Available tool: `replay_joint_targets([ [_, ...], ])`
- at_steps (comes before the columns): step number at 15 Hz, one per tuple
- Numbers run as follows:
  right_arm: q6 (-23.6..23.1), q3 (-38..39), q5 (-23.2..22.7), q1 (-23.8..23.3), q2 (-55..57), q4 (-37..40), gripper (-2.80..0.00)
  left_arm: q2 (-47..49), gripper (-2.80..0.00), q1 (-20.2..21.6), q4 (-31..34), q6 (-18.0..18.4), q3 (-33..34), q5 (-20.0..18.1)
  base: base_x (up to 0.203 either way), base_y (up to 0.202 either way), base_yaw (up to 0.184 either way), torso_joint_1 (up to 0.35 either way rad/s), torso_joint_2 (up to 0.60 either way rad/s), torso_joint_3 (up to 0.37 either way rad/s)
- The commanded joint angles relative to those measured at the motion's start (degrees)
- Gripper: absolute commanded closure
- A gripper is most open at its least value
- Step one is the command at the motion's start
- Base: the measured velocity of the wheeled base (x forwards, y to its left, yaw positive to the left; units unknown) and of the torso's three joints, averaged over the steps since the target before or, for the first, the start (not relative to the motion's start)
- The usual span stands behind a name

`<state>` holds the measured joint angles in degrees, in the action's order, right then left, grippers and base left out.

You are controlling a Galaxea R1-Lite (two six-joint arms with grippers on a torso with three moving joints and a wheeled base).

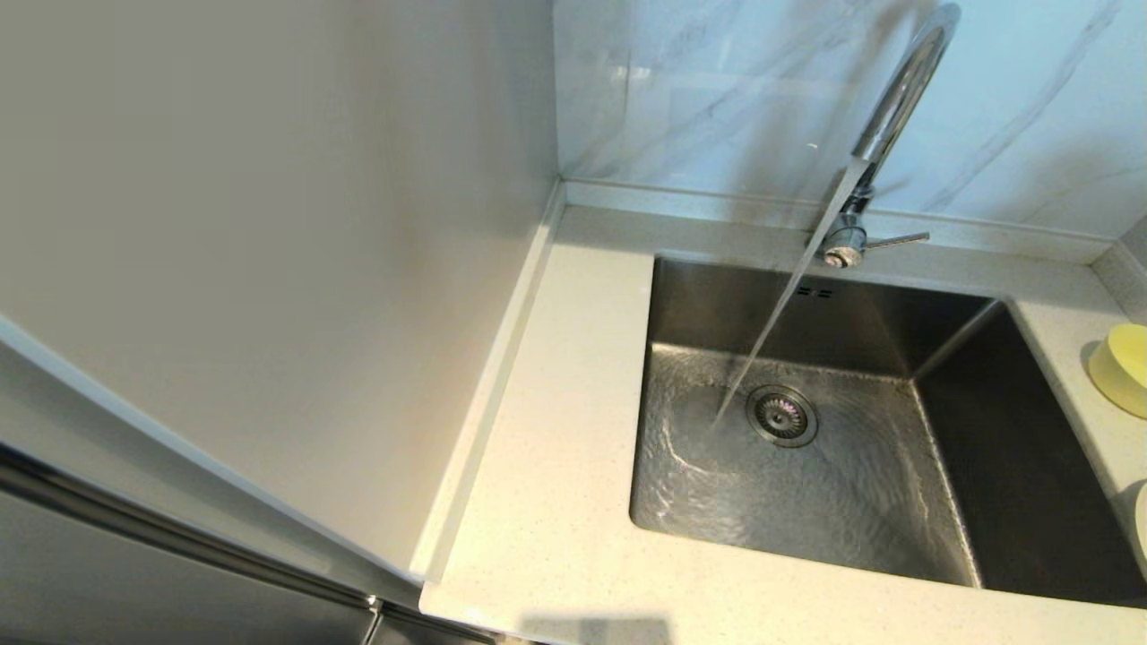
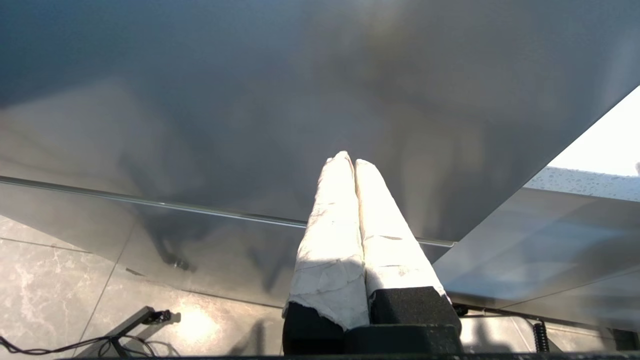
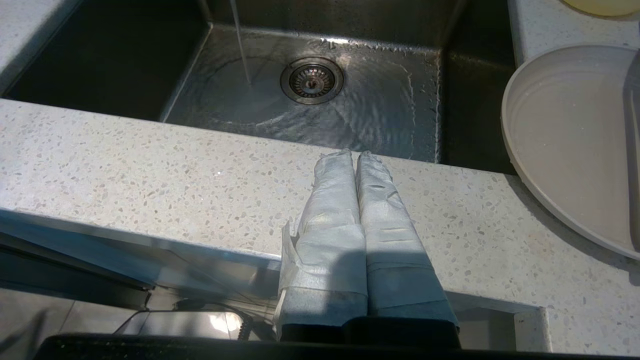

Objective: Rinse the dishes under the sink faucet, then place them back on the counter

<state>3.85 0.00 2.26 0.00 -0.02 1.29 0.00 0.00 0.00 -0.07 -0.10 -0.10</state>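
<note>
The left gripper (image 2: 354, 162) hangs low beside a grey cabinet panel (image 2: 300, 100), fingers pressed together and holding nothing, far from the dishes. It looks parked. The right gripper (image 3: 357, 155) waits over the front of the counter (image 3: 150, 170), also pinched tight and empty. Just past it, water from the faucet (image 1: 896, 98) runs into the sink (image 3: 375, 115). Off to its right lie the cream plate (image 3: 565, 130) and the yellow bowl (image 1: 1125, 367), probably waiting to be rinsed.
</note>
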Motion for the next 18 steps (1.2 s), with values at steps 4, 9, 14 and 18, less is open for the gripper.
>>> replay_joint_targets([
  [4, 0.0, 0.5, 0.0, 0.0, 0.1, 0.0, 0.00, 0.0, 0.00, 0.0, 0.0, 0.0, 0.0, 0.0, 0.000, 0.000, 0.000, 0.000, 0.00, 0.000],
  [9, 0.0, 0.5, 0.0, 0.0, 0.1, 0.0, 0.00, 0.0, 0.00, 0.0, 0.0, 0.0, 0.0, 0.0, 0.000, 0.000, 0.000, 0.000, 0.00, 0.000],
  [14, 0.0, 0.5, 0.0, 0.0, 0.1, -0.1, 0.00, 0.0, 0.00, -0.1, 0.0, 0.0, 0.1, 0.0, 0.000, 0.000, 0.000, 0.000, 0.00, 0.000],
  [18, 0.0, 0.5, -0.1, 0.0, 0.1, 0.0, 0.00, 0.0, 0.00, 0.0, 0.0, 0.0, 0.0, 0.0, 0.000, 0.000, 0.000, 0.000, 0.00, 0.000],
])
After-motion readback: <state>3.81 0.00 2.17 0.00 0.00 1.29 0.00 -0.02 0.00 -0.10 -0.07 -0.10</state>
